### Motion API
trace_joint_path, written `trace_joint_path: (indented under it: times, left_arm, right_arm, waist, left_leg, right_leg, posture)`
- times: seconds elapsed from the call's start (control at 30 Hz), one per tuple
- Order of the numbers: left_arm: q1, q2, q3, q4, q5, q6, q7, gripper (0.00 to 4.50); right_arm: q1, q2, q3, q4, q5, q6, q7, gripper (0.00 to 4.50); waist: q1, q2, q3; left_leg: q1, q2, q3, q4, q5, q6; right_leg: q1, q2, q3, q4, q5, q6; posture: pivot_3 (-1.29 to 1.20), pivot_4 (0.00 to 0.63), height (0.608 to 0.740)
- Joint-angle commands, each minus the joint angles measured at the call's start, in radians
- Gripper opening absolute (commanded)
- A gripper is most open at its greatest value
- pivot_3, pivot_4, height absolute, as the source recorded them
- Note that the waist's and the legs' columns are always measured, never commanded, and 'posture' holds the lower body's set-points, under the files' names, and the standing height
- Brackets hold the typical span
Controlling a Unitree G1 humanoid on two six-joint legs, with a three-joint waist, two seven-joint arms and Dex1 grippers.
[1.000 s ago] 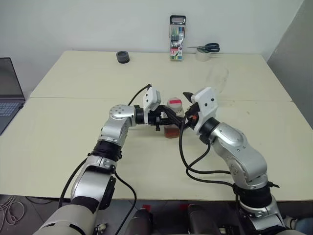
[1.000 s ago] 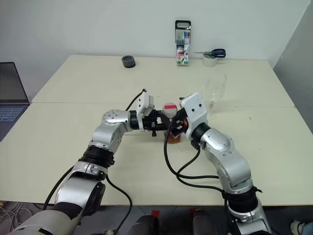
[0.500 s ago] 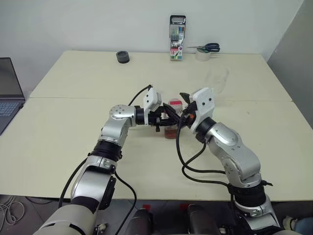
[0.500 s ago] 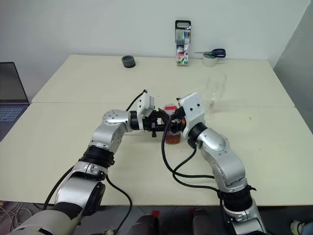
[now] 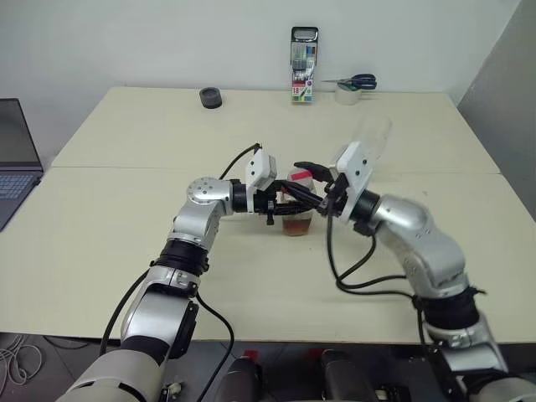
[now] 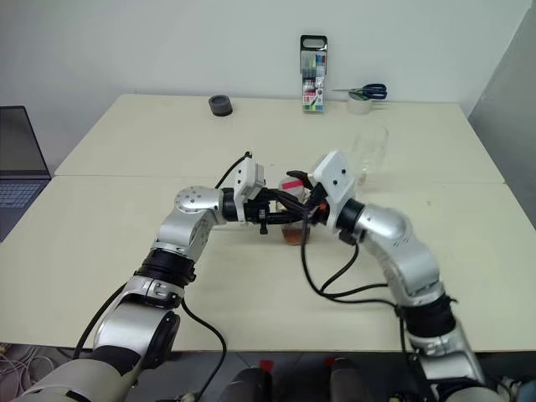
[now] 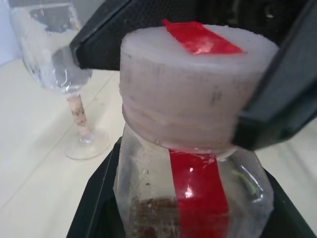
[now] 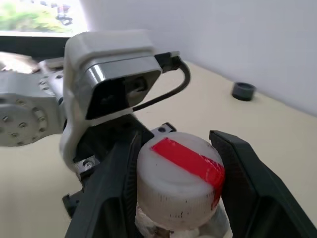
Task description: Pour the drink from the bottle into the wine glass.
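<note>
1. We see the bottle (image 5: 296, 209) standing upright near the middle of the surface (image 5: 126, 218), its base resting there, with a low layer of the drink (image 5: 295, 226) at the bottom. None of it has been poured.
2. Our left tool (image 5: 289, 203) is clenched on the bottle's body just below the neck; in the left wrist view its black fingers (image 7: 96, 208) cradle the clear plastic on both sides.
3. Our right tool (image 8: 181, 191) reaches in from the other side, and its two fingers (image 8: 250, 193) bracket the cap (image 8: 179, 181), a whitish lid with a red strip across the top. One finger looks pressed against the cap; on the other side we cannot tell whether a small gap remains, so we cannot call this a firm grip yet.
4. The cap is still seated on the neck, so we judge the work to be at the opening step.
5. The wine glass (image 6: 368, 151) stands upright and empty behind the right arm, near the bottle but apart from it; the left wrist view shows its bowl and stem (image 7: 77, 114) just beyond the bottle.
6. What remains, as we read it: twist the cap off, put it aside, carry the bottle to the glass, and tip the drink into the bowl.
</note>
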Motion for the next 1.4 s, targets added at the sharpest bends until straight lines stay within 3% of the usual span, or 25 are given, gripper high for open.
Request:
trace_joint_path:
  times: [0.03,0.37,0.63,0.93,1.1,1.4]
  left_arm:
    - [-0.005,0.021,0.014,-0.05,-0.01,0.014,0.004,1.78]
    - [0.019,0.03,0.013,-0.097,-0.016,0.037,0.011,1.77]
    - [0.018,0.026,0.012,-0.104,-0.019,0.046,0.008,1.76]
    - [0.02,0.024,0.011,-0.104,-0.022,0.047,0.004,1.76]
    - [0.002,0.022,0.008,-0.081,-0.017,0.041,-0.009,1.76]
    - [-0.006,0.014,0.007,-0.064,-0.013,0.034,-0.016,1.76]
  right_arm:
    - [-0.097,-0.056,0.018,0.092,0.026,-0.007,0.171,1.88]
    - [-0.142,-0.044,-0.014,0.18,0.055,-0.007,0.247,1.88]
    - [-0.13,-0.064,-0.064,0.124,0.086,0.029,0.224,4.49]
    - [0.038,-0.028,-0.077,-0.155,0.052,0.083,0.004,4.5]
    - [0.048,0.009,-0.071,-0.142,-0.005,0.044,-0.08,4.5]
    - [0.062,-0.004,-0.05,-0.14,-0.042,0.016,-0.083,4.5]
  waist:
    - [-0.002,0.0,0.0]
    - [-0.001,0.0,0.0]
    - [-0.001,0.0,0.0]
    - [0.0,0.0,0.0]
    - [0.0,0.0,0.0]
    - [0.0,0.0,0.0]
  left_leg:
    - [0.0,0.0,0.0,0.0,0.0,0.0]
    - [-0.001,-0.001,-0.002,0.001,0.002,-0.003]
    - [-0.001,0.0,-0.002,0.001,0.002,-0.003]
    - [-0.001,0.0,-0.002,0.001,0.002,-0.003]
    - [-0.001,0.0,-0.002,0.001,0.001,-0.003]
    - [-0.001,0.0,-0.002,0.001,0.002,-0.003]
  right_leg:
    - [0.0,0.0,0.0,0.0,0.0,0.0]
    - [0.0,-0.002,0.001,0.0,0.0,0.0]
    - [0.0,-0.002,0.001,0.0,0.0,0.0]
    - [-0.001,-0.002,0.002,0.0,0.0,0.0]
    - [-0.001,-0.001,0.001,0.001,0.0,0.0]
    - [-0.001,-0.001,0.001,0.0,0.0,0.0]
  posture:
    - [0.0,0.15,0.74]
    - [0.0,0.15,0.74]
    - [0.0,0.15,0.74]
    - [0.0,0.15,0.74]
    - [0.0,0.15,0.74]
    - [0.0,0.15,0.74]
